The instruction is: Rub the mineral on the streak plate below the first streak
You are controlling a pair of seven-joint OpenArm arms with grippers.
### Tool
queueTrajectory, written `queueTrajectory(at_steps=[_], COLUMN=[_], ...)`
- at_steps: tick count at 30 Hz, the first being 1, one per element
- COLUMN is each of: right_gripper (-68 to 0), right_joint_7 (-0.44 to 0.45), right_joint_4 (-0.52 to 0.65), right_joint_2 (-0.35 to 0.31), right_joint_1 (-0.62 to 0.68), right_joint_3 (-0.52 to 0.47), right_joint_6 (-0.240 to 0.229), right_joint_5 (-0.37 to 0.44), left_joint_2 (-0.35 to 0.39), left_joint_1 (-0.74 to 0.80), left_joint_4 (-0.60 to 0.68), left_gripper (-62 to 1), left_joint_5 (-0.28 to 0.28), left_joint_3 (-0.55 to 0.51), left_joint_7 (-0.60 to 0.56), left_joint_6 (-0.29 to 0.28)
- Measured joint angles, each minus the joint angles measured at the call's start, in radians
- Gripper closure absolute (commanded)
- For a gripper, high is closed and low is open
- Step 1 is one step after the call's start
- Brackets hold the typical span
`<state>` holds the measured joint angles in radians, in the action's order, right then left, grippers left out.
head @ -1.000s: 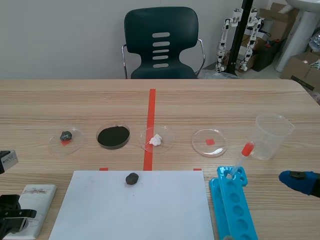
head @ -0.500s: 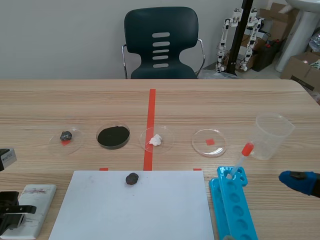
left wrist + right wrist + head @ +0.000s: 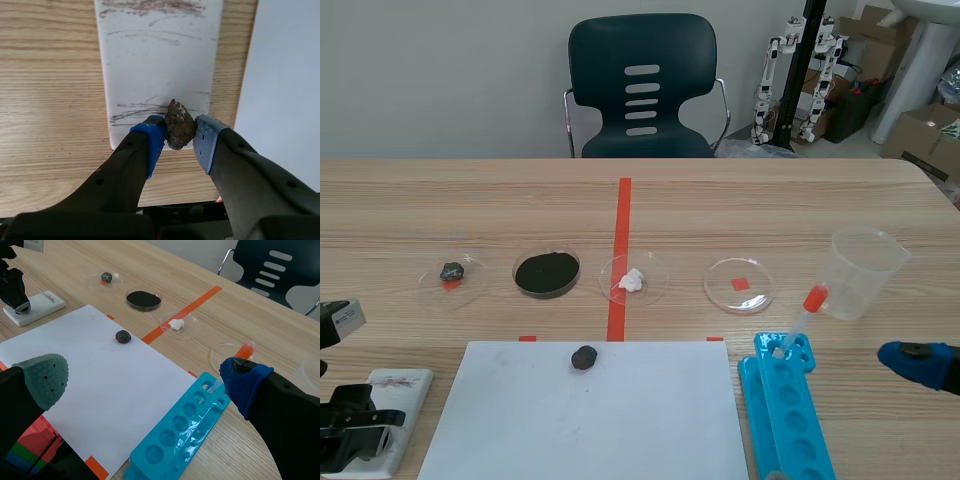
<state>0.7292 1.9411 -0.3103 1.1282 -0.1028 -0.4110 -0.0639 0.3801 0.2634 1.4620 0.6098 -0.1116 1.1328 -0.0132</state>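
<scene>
The left arm sits low at the table's 8 o'clock, with the left gripper (image 3: 178,136) pointing down over the white plate (image 3: 155,60). Its blue pads are clamped on the brown mineral (image 3: 178,125), which meets the plate's near end among faint grey marks (the reddish first streak (image 3: 150,7) lies at the far end, 12 o'clock from the stone). The right arm rests at 4 o'clock, the right gripper (image 3: 145,380) spread wide apart.
</scene>
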Motion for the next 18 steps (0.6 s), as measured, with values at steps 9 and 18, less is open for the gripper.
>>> queueTrajectory(at_steps=[9,18], right_gripper=[-63.8,-63.8], right_joint_7=[0.000,0.000], right_joint_4=[0.000,0.000], right_joint_2=[0.000,0.000], right_joint_1=[0.000,0.000], right_joint_3=[0.000,0.000], right_joint_6=[0.000,0.000], right_joint_5=[0.000,0.000], left_joint_2=[-0.004,-0.010], left_joint_1=[0.000,-0.009], left_joint_4=[0.000,0.006], left_gripper=[-4.1,-4.1], left_joint_5=[0.012,-0.197], left_joint_3=[0.009,0.014], left_joint_7=[-0.004,-0.003], left_joint_6=[-0.019,0.104])
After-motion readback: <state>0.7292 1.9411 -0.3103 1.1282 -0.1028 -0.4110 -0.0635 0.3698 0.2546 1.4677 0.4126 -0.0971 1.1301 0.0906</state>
